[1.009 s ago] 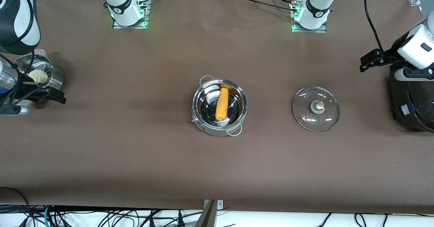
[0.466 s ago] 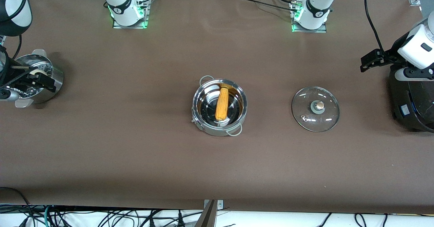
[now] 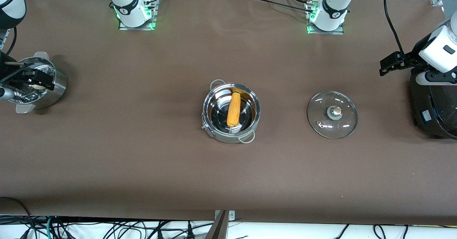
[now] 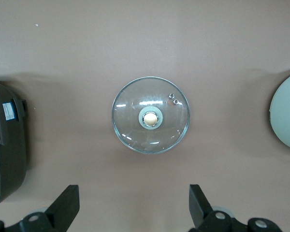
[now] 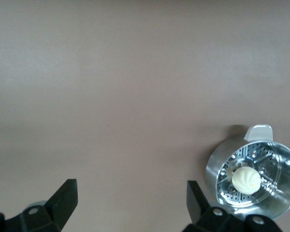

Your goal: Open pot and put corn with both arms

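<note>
Glass lid [image 4: 150, 115] flat on table [image 4: 135, 43]; left hand [image 4: 134, 212] open.

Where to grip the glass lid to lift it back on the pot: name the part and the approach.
Grip the small round knob at the centre of the glass lid, coming straight down from above. The lid lies flat, dome up, on the table beside the pot, so its thin rim probably offers no purchase. The open left pincer looks closest.

Shiny steel pot [image 3: 231, 115] is set mid-table, uncovered, wire loop handles shown at its rim. Yellow-orange corn [image 3: 234, 109] is laid inside it, tilted against the wall. Clear glass lid [image 3: 332, 114] is laid flat, knob up, beside the pot toward the left arm's end.
</note>
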You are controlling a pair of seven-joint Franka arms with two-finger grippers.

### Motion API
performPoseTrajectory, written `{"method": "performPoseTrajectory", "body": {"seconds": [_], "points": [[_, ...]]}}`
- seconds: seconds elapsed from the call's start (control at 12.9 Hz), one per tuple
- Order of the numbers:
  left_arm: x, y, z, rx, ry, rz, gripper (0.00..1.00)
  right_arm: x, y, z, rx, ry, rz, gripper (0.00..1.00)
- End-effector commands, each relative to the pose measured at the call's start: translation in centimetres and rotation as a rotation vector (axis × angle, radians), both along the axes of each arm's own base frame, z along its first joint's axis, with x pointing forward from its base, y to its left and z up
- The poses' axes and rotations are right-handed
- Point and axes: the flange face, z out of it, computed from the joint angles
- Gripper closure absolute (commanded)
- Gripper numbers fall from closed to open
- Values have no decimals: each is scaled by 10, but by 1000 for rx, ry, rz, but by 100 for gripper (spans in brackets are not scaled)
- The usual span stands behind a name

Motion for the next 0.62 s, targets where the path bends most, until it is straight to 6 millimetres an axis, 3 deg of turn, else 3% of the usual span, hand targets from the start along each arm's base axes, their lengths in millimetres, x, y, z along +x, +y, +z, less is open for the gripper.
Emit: {"method": "performPoseTrajectory", "body": {"seconds": [0.0, 0.54], "points": [[3, 1, 6, 14, -2, -25, 0, -6, 2, 13, -4, 3, -19, 0], [3, 1, 6, 13, -2, -25, 0, -21, -6, 22, 8, 22, -44, 0]]}}
